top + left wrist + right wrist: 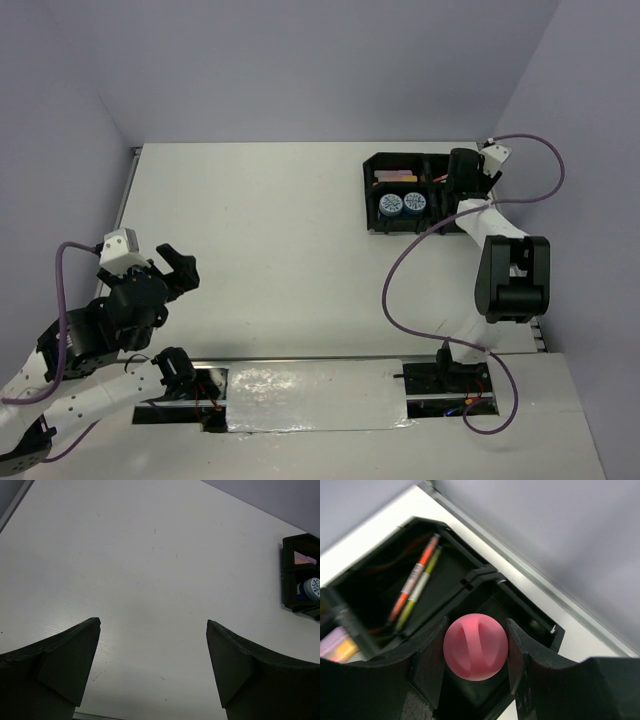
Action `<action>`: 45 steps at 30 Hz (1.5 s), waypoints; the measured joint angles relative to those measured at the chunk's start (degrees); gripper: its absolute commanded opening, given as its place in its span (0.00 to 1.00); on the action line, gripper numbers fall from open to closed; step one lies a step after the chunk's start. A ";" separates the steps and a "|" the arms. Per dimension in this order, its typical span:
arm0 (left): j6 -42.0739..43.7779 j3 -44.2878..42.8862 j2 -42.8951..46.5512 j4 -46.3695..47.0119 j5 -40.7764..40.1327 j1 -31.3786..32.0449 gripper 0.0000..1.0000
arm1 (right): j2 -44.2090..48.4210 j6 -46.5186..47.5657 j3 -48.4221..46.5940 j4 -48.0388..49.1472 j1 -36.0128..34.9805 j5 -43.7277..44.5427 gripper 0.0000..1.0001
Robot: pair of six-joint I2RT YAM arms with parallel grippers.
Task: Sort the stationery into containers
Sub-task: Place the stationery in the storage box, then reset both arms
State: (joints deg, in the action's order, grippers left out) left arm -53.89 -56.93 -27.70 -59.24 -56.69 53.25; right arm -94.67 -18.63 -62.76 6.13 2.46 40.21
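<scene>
My right gripper (477, 630) is shut on the pink-capped bottle (475, 646), both pads pressed against its round pink cap. It hangs over a far-right compartment of the black tray (480, 575). The bottle's body is hidden under the cap. An orange pen (415, 577) and a yellow-green pen (421, 586) lie side by side in the neighbouring compartment. From above, the right gripper (462, 172) covers the right side of the tray (371, 195). Two blue tubs (392, 205) (414, 203) sit in its near-left compartment, with pink and orange blocks behind them. My left gripper (153, 622) stands open over bare table.
The tray stands at the table's far right, close to the back edge and the side wall (560, 120). The left arm (120, 310) is folded back at the near left. A purple cable (400, 270) loops beside the right arm. A shiny taped strip (310, 395) lies between the arm bases.
</scene>
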 measured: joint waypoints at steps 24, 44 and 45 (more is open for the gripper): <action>1.31 0.07 -1.20 0.85 0.07 0.00 0.99 | -7.04 -1.55 -2.54 0.02 2.03 -5.53 0.97; -0.59 -0.02 -6.03 -1.31 -1.16 -0.79 0.99 | 18.62 2.69 -3.67 -11.80 -11.54 -13.05 1.00; -1.88 -0.37 -6.84 -2.56 -1.73 -1.01 0.99 | 21.59 3.37 -2.73 -12.28 -13.81 -13.44 1.00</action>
State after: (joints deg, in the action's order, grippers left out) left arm -55.77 -57.30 -34.54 -61.80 -58.41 52.25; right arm -73.08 -15.27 -65.49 -6.15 -11.35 26.76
